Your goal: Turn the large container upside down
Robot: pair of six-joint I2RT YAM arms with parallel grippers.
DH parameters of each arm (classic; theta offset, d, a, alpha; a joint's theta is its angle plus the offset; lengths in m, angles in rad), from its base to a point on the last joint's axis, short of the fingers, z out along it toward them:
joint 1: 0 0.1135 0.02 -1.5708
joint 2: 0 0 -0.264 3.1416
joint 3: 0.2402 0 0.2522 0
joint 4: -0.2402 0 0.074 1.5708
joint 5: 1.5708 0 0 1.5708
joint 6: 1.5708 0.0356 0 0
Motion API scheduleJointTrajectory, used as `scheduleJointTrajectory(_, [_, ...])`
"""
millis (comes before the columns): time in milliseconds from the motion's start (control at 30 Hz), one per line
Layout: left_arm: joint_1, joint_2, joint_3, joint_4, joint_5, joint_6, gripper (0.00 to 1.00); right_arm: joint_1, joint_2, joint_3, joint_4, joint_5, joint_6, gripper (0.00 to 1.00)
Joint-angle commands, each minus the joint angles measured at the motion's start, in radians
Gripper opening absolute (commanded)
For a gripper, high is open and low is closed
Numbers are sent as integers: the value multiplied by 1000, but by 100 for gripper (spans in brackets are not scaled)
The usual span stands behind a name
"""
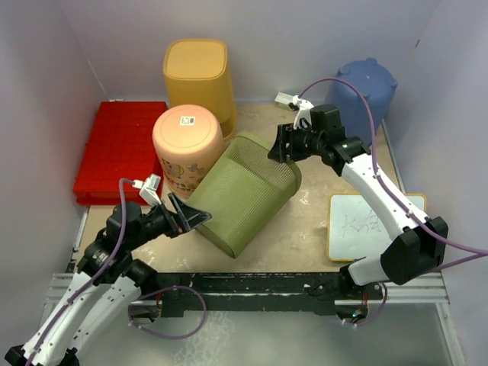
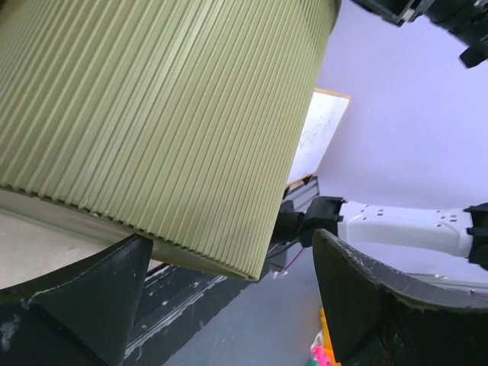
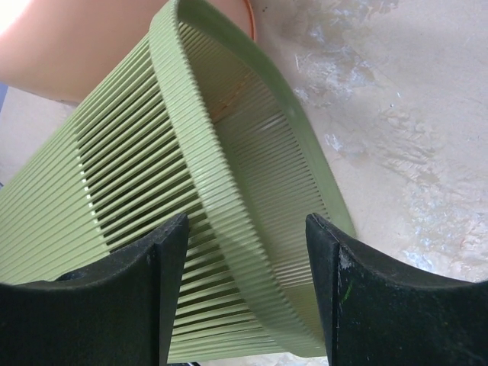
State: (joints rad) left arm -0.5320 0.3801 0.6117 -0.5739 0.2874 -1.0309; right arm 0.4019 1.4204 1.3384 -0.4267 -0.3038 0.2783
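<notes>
Right of tilted green basket [image 1: 248, 194], whiteboard [image 1: 374, 229] — scrawl illegible

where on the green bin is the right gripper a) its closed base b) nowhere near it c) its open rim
c: in the right wrist view the right gripper has the open rim of the green bin between its fingers.

We see a peach cylindrical tub [image 1: 187, 149] just beyond the left gripper [image 1: 192, 216], a red plastic crate [image 1: 122, 149] to its left, and a yellow plastic bin [image 1: 197, 76] farther back. Beyond the right gripper [image 1: 274, 146], to its right, stands a blue plastic bucket [image 1: 366, 88]; a small whiteboard [image 1: 374, 226] lies nearer, rightward.
</notes>
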Motion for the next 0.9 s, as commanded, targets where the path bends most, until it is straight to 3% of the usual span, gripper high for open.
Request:
scheduleJointTrajectory(0, [4, 12, -49, 305, 38, -85, 83, 0, 2, -16, 1, 13, -3, 66])
scheduleJointTrajectory(300, [4, 192, 92, 438, 57, -13, 83, -1, 10, -23, -42, 10, -18, 66])
scheduleJointTrajectory(867, [3, 373, 331, 640, 79, 25, 83, -5, 2, 9, -122, 237, -70, 68])
